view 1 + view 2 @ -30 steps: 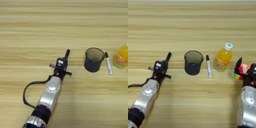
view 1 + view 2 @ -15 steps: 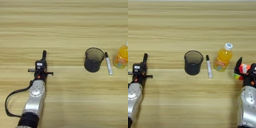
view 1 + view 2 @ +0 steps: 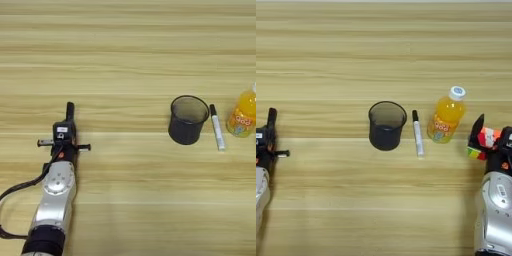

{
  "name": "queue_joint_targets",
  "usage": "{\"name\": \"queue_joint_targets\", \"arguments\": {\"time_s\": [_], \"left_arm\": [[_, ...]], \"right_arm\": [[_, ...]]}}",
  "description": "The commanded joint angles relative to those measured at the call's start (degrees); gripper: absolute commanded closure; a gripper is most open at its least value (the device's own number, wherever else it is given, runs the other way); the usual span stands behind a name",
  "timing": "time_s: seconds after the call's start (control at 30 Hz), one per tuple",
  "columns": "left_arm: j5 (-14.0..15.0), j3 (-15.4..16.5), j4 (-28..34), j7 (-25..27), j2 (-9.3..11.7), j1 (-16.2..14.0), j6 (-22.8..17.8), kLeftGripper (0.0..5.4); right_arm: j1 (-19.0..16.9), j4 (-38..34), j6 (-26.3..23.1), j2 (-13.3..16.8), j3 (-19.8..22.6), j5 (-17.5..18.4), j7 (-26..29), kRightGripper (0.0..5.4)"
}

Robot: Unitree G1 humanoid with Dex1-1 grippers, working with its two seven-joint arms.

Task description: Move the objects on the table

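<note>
1. Desk [image 3: 125, 40] fills the frame edge to edge; only other surface is a thin pale strip along the very top edge, can't tell what it is.
2. Surface: light wood, long straight grain stripes running left-right, alternating pale and slightly darker bands.
3. Finish looks matte, no glare spots.
4. Light is even and diffuse across the frame; only soft, short shadows on the wood.

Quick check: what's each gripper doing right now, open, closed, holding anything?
Left gripper: shut, apparently empty, far left of the pen cup.
Right gripper: open, beside the puzzle cube.
</note>
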State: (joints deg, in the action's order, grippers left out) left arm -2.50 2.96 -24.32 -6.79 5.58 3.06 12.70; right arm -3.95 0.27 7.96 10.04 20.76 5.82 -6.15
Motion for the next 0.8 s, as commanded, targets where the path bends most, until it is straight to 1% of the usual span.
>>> {"name": "queue_joint_targets", "arguments": {"time_s": [0.03, 0.07, 0.2, 0.6, 0.8], "left_arm": [[-0.2, -1.5, -7.7, 2.4, -1.3, -4.5, -5.6, 4.54], [-0.5, -1.8, -7.7, 2.5, -1.3, -4.5, -5.2, 4.39], [-0.6, -2.4, -7.1, 3.4, -1.6, -4.1, -3.4, 4.14], [-1.1, -2.4, -7.2, 2.4, -1.0, -3.2, -1.7, 3.09], [-1.0, -2.6, -4.4, 2.9, -0.8, -3.4, -1.0, 2.54]], "right_arm": [[0.3, 0.0, -0.8, 0.2, 0.2, -0.3, -0.2, 0.00], [0.3, 0.0, -0.8, 0.2, 0.2, -0.3, -0.2, 0.00], [0.3, 0.0, -0.9, 0.2, 0.1, -0.4, -0.3, 0.00], [0.6, 0.4, -0.8, 0.1, 0.0, -0.6, -0.3, 0.00], [0.6, 0.5, -0.7, 0.1, 0.0, -0.7, -0.3, 0.00]]}}
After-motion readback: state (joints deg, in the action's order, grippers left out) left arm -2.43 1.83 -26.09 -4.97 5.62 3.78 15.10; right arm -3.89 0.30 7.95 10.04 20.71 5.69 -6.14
